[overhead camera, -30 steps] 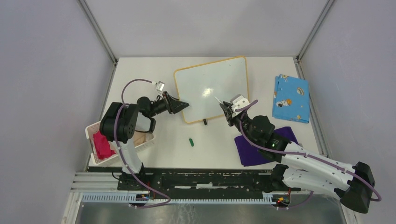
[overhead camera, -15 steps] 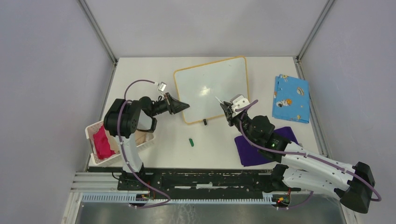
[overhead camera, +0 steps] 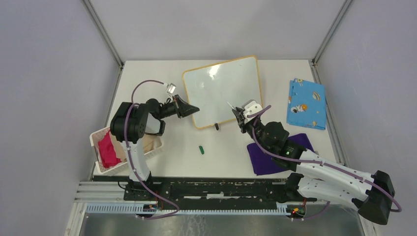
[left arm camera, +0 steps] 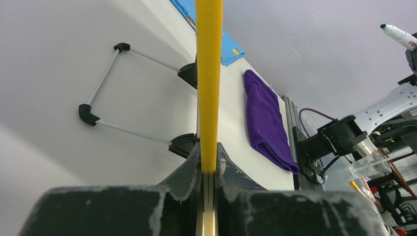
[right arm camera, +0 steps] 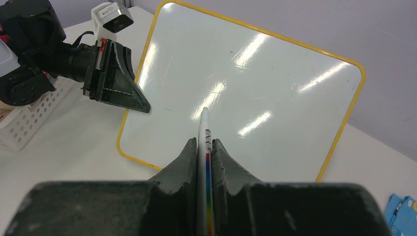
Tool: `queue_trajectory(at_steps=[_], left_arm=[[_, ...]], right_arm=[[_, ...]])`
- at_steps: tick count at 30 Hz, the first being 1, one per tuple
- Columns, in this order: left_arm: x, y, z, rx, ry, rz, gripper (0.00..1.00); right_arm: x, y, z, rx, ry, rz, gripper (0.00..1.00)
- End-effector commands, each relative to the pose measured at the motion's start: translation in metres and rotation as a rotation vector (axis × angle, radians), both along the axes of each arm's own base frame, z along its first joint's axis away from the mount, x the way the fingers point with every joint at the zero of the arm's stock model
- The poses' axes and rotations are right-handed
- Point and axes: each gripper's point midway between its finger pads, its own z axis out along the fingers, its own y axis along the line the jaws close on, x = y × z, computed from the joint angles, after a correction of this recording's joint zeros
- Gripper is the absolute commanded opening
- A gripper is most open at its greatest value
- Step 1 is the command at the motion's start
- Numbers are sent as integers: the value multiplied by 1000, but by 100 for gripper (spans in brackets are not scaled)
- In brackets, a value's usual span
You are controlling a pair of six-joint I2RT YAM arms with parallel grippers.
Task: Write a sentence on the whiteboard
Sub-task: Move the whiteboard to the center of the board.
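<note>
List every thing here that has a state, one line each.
whiteboard, blank, left rim clamped
left hand, shut on the whiteboard's rim
right hand, shut on the marker
marker, uncapped, tip pointing at the whiteboard
green cap, off, lying on the table
blue cloth, folded flat
purple cloth, lying flat
basket, holding a pink cloth
</note>
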Motion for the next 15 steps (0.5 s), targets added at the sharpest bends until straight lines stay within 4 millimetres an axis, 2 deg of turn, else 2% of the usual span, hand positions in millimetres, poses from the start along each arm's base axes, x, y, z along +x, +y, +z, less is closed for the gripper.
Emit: queue_trajectory(at_steps=[1,7,15], left_arm=[[-6,-3,6,-8,-52,-73,2],[-19,-15,-1,3,-51,-143,2],[-25,-15,3,19,-78,-172,2]], right_arm=[[1,-4,12,12,-27,-17,0],[0,-6,10,5,-27,-23,0],[-2,-12,9,8,-31,-32,0]])
